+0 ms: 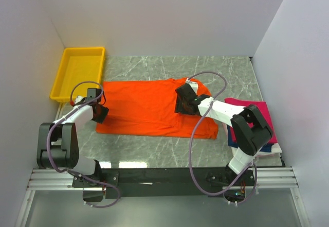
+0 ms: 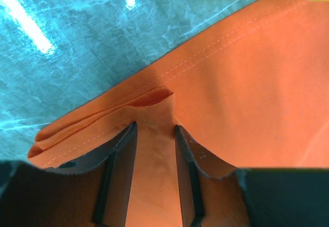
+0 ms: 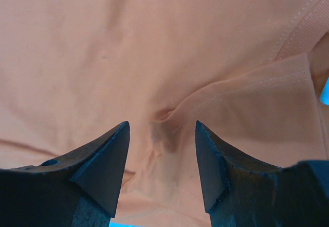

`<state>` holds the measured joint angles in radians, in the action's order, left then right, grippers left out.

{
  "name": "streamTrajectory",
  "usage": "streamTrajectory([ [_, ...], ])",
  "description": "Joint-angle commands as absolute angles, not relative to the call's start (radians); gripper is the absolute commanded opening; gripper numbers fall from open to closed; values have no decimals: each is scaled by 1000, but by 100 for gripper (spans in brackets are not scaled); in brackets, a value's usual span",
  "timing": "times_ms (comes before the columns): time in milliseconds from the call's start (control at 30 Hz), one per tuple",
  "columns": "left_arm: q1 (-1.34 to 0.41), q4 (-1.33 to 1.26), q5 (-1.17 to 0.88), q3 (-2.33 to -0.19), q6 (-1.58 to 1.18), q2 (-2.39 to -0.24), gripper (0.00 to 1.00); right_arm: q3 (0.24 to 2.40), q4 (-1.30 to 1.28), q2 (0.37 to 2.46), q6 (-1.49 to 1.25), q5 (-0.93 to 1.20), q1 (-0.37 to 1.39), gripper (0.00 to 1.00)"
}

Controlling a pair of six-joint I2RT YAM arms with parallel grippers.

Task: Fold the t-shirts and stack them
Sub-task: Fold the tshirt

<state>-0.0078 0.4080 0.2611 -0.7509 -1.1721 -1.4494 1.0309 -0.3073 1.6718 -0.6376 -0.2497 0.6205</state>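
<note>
The orange t-shirt (image 1: 146, 108) lies spread flat mid-frame on the counter (image 1: 154, 152). The left gripper (image 2: 155, 126) stands narrow astride a raised ridge of the shirt's left hem, perhaps pinching it; I cannot tell. The right gripper (image 3: 162, 126), half-wide, presses near the collar.

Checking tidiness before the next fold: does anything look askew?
On the right, the navy shirt and white shirt poke out unevenly from under the pink shirt. The orange shirt lies mostly flat.
</note>
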Motion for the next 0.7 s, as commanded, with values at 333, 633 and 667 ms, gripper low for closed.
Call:
streamTrajectory([
  [333,41,431,281,-798,-1160,-1457,38,1080,-304,1732,-657,-322,630,59],
  [633,54,430,261,-804,-1143,-1451,32,1072,-296,1697,-658,-337,629,58],
  [667,55,430,259,-801,-1143,-1450,32,1069,-295,1692,-660,-339,629,60],
])
